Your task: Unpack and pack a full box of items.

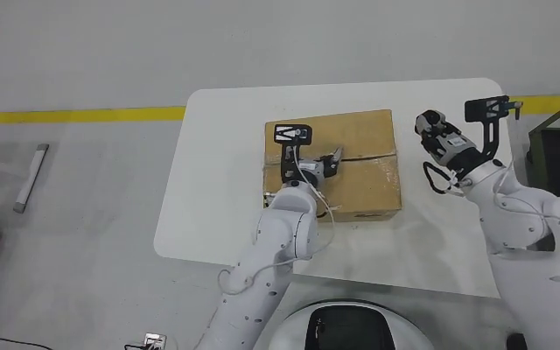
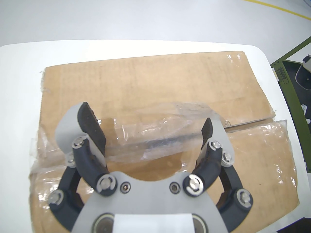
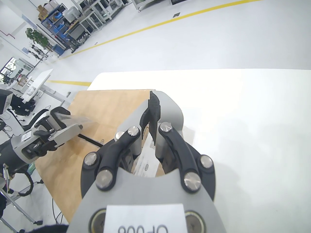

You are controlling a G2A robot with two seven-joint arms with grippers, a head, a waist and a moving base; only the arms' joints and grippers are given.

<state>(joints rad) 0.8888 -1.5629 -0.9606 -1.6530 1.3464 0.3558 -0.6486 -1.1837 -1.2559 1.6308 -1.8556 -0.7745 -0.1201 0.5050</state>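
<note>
A closed brown cardboard box [image 1: 363,136] lies in the middle of the white table [image 1: 219,192]. Its two top flaps meet at a seam covered with crinkled clear tape [image 2: 155,134]. My left gripper [image 2: 145,120] hovers open just above that taped seam, its two fingers spaced along it and nothing between them. In the top view the left gripper [image 1: 325,164] sits over the box's centre. My right gripper [image 3: 153,107] is shut on nothing and hangs over bare table beside the box's right end [image 3: 102,103]. From above, the right gripper [image 1: 430,125] stands apart from the box.
A dark green bin [image 1: 547,149] stands past the table's right edge, with white items in it [image 2: 303,73]. Bare table lies left of, in front of and to the right of the box. A grey bar [image 1: 29,178] lies on the floor far left.
</note>
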